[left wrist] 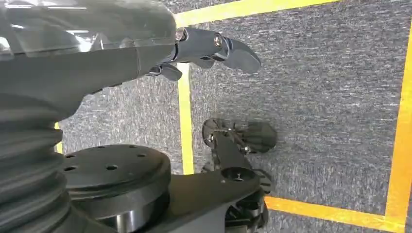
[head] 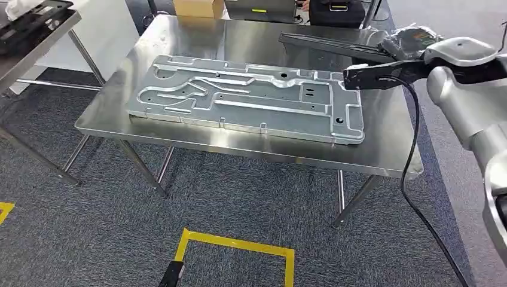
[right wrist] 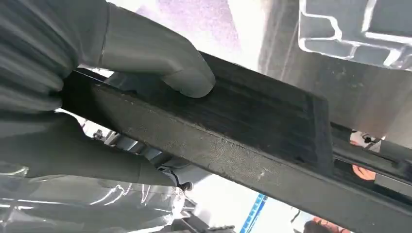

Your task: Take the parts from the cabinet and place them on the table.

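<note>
Two parts are showing in your head view: a large silver machined plate (head: 251, 98) is lying flat along the front edge of the steel surface (head: 382, 156), reaching from near its left edge almost to its right edge, and a long black part (head: 335, 45) is hanging over the surface's far right corner. Your right hand (head: 412, 43), wrapped in clear plastic, is gripping that black part at its right end, above the surface's right edge. A black cable (head: 409, 155) is drooping from the right arm down past the surface's right edge toward the grey carpet (head: 107, 227), where yellow tape (head: 239, 244) is marking a square. A cardboard box (head: 198, 7) is sitting beyond the surface's far edge.

Your left wrist view is looking down at the carpet and its yellow tape lines (left wrist: 184, 116). Your left hand (left wrist: 214, 48) is hanging there holding nothing, its dark fingers (left wrist: 238, 53) slightly bent and apart.

Your right wrist view is showing the right hand (right wrist: 97, 97) clamped around the black part (right wrist: 252, 131), the grey thumb (right wrist: 160, 58) pressing on its broad face and the other fingers lying under it. A corner of the silver plate (right wrist: 359, 29) is showing beyond the black part.
</note>
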Controlling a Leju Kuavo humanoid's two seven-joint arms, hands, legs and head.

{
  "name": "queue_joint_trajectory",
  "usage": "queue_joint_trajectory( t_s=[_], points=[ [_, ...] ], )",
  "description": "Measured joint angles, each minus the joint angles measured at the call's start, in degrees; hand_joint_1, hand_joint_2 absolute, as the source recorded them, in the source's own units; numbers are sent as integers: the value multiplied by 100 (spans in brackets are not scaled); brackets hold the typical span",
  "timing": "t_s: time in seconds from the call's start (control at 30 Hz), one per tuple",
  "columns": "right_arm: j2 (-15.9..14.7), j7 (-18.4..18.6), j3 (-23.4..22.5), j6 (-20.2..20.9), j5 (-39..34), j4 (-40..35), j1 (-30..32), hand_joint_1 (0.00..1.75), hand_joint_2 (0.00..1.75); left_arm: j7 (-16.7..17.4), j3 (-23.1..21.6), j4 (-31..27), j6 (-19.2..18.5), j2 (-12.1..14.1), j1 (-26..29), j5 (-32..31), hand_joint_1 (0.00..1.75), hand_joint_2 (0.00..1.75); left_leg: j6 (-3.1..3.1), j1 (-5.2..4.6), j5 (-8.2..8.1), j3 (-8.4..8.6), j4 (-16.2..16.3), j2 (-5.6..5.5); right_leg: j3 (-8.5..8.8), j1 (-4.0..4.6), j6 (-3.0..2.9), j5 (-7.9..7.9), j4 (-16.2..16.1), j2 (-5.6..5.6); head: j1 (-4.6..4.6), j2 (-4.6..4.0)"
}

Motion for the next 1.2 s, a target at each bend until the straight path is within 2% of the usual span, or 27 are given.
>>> queue_joint_trajectory(
  t_s=[0.23, 0.27, 0.3, 0.33, 0.37, 0.4, 0.43, 0.47, 0.53, 0.57, 0.6, 0.63, 0.67, 0.7, 0.73, 0.77, 0.8, 0.83, 0.9, 0.93, 0.97, 1.0, 1.07, 1.1, 1.13, 1.17, 1.2],
  points=[
    [-41, -39, 0, 18, -15, 0, 57, 175, 175, 61, 0, 0, -41, 0, -34, -7, 0, 175, 9, -4, -4, -1, 6, 0, 11, -6, 17, 11, -22, 0, 0, 0],
    [-41, -48, 0, 16, -24, -2, 64, 175, 175, 61, 0, 0, -52, 0, -39, -15, 0, 175, 86, -43, -42, -12, 42, 2, 27, -52, 84, 24, -71, 3, 0, 0],
    [-44, -48, 0, 9, -31, -15, 73, 175, 175, 61, 0, 0, -66, 0, -45, -26, 0, 175, 117, -37, -45, -3, -3, 7, 47, -44, 107, 24, -127, 10, 0, 0],
    [-61, -48, 0, -4, -35, -15, 97, 175, 175, 61, -2, 0, -70, 0, -46, -37, 0, 175, 158, -32, -74, 22, -141, 5, 74, -21, 132, 118, 3, 8, 0, 0],
    [-61, -48, 2, -13, -37, -24, 116, 175, 175, 65, -9, 0, -68, -7, -43, -72, 0, 175, 187, -11, -123, 94, -200, 6, 88, -12, 173, 169, -3, 7, 0, 0],
    [-63, -59, 4, -24, -37, -31, 133, 175, 175, 70, -18, 0, -63, -18, -40, -125, 0, 175, 231, 11, -87, 229, -263, 4, 60, -38, 172, 117, 17, -16, 0, 2],
    [-68, -66, 4, -48, -39, -31, 134, 175, 175, 74, -22, 0, -48, -17, -43, -147, 0, 175, 240, 8, -94, 285, -267, 7, -7, -40, 140, 25, 168, -16, 2, 0],
    [-70, -68, 7, -76, -41, -33, 138, 175, 175, 94, -24, 0, -48, -17, -47, -159, 0, 175, 253, 6, -115, 319, -265, 14, -198, -40, 155, -142, 493, -15, 2, 0],
    [-74, -96, 11, -78, -52, -46, 193, 175, 175, 105, -31, 0, -48, -20, -44, -206, 0, 175, 252, 5, -181, 400, -260, 38, -714, -49, 195, -459, 1323, -15, 2, 0],
    [-98, -96, 13, -76, -55, -46, 237, 175, 175, 116, -33, 0, -48, -20, -35, -206, 0, 175, 241, 9, -222, 453, -254, 36, -910, -62, 234, -486, 1577, -18, 2, 0],
    [-125, -98, 18, -74, -55, -44, 281, 175, 175, 118, -37, 0, -46, -20, -21, -206, 0, 175, 209, 19, -268, 526, -247, 30, -986, -82, 283, -389, 1552, -20, 2, 0],
    [-140, -101, 20, -74, -55, -46, 305, 175, 175, 120, -48, 0, -46, -26, -10, -206, 0, 175, 182, 30, -332, 600, -233, 20, -935, -101, 310, -238, 1300, -23, 2, 0],
    [-164, -103, 22, -74, -57, -46, 309, 175, 175, 129, -68, 0, -44, -31, -6, -206, 0, 175, 157, 45, -409, 678, -212, 19, -803, -114, 304, -20, 886, -34, 2, 0],
    [-179, -112, 22, -76, -59, -46, 307, 175, 175, 138, -77, 0, -41, -31, -7, -206, 0, 175, 123, 52, -493, 765, -177, 20, -632, -126, 323, 304, 370, -55, 2, 0],
    [-220, -120, 24, -76, -61, -46, 318, 175, 175, 146, -85, 0, -39, -31, -6, -206, 0, 175, 75, 51, -597, 770, -163, 22, -527, -143, 293, 785, -87, -95, 2, 0],
    [-260, -127, 26, -87, -63, -46, 321, 175, 175, 157, -94, 2, -35, -28, -19, -206, 0, 175, 29, 53, -651, 843, -120, 19, -544, -73, 191, 597, -112, -85, 2, 0],
    [-260, -133, 28, -83, -66, -61, 323, 175, 175, 177, -105, 2, -31, -28, -44, -206, 0, 175, -17, 52, -687, 824, -148, 23, -516, -51, 84, 603, -78, -58, -7, 2],
    [-264, -131, 28, -81, -72, -72, 347, 175, 175, 181, -114, 2, -31, -31, -44, -206, 0, 175, -67, 54, -693, 907, -139, 25, -497, -23, 29, 544, -80, -34, -9, -2],
    [-315, -127, 28, -83, -74, -83, 351, 175, 175, 188, -120, 2, -28, -29, -54, -206, 0, 175, -127, 66, -574, 790, 164, 23, -324, -78, -66, 440, -108, -36, -13, 2],
    [-330, -129, 28, -83, -79, -90, 346, 175, 175, 186, -122, 2, -28, -28, -55, -212, 0, 175, -153, 80, -416, 621, 512, 27, -237, -79, -88, 372, -140, -34, -13, -2],
    [-334, -133, 28, -83, -81, -96, 346, 175, 175, 186, -127, 2, -28, -28, -63, -214, 0, 175, -181, 91, -371, 345, 949, 30, -149, -92, -115, 306, -156, -28, -15, 0],
    [-337, -138, 31, -81, -83, -98, 369, 175, 175, 186, -131, 2, -28, -28, -60, -214, 0, 175, -212, 116, -506, 67, 1301, 30, -60, -96, -116, 249, -163, -13, -22, 0],
    [-358, -144, 37, -76, -92, -105, 424, 175, 175, 186, -135, 2, -28, -26, -41, -214, 0, 175, -251, 139, -1079, -334, 1620, 31, 115, -104, -106, 96, -166, 13, -20, 0],
    [-372, -147, 39, -76, -98, -111, 448, 175, 175, 186, -138, 2, -26, -26, -28, -214, 0, 175, -253, 148, -1331, -457, 1574, 33, 217, -110, -93, 32, -164, 17, -22, 0],
    [-391, -144, 39, -76, -98, -111, 460, 175, 175, 188, -142, 2, -11, -26, -23, -214, 0, 175, -257, 158, -1402, -508, 1381, 34, 326, -115, -78, -54, -164, 31, -17, 0],
    [-402, -146, 39, -76, -101, -118, 465, 175, 175, 188, -144, 2, 13, -26, -20, -214, 0, 175, -246, 161, -1212, -502, 1065, 36, 425, -118, -65, -137, -164, 28, -20, 0],
    [-415, -147, 41, -76, -107, -125, 467, 175, 175, 199, -144, 2, 28, -26, -17, -216, 0, 175, -232, 161, -787, -474, 657, 38, 520, -119, -46, -216, -164, 27, -20, 0]
  ],
)
